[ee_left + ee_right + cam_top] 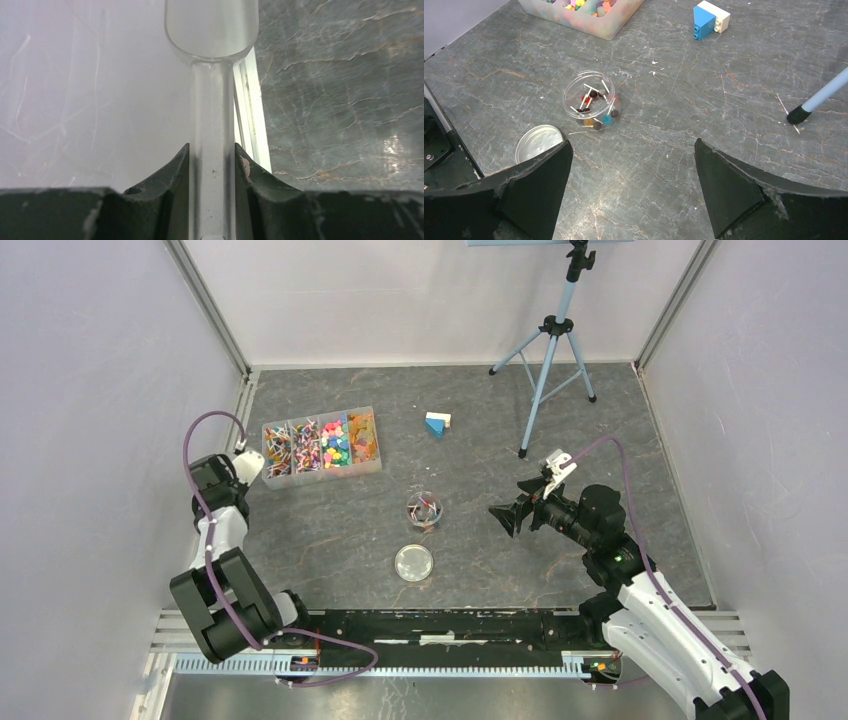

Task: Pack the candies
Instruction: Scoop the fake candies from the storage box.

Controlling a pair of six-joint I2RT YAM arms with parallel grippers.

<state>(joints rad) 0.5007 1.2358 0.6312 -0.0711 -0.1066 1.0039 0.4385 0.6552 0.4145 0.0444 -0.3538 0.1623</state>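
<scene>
**Scoop gripped but empty, jar open and part-filled**

Nearest, the left gripper [212,162] is clamped on the handle of a clear plastic scoop [212,90]. The scoop's bowl looks empty and hangs by the white wall at the table's left edge. The right gripper [633,150] hovers with its jaws wide apart, holding nothing and facing the middle of the dark marbled table [330,530].

In front of the bases a round silver metal lid [414,562] lies flat on the table. Just beyond it stands a small clear round jar [567,95], open, with a shallow layer of candies [594,107] inside. These are small dark, red, orange and blue balls on thin white sticks, lying criss-cross. Farther off to the left, a clear plastic tray with four compartments [589,26] holds the main stock in sorted heaps of tiny multicoloured sweets.

I judge the step in hand to be filling, with the scoop between loads. The next move calls for swinging it over a compartment, dipping in, then carrying it level to the jar's wide mouth. The lid goes on last, likely work for the free right gripper.

Beyond, a blue-and-white toy block [437,423] and a pale blue tripod [555,350] stand apart.
</scene>
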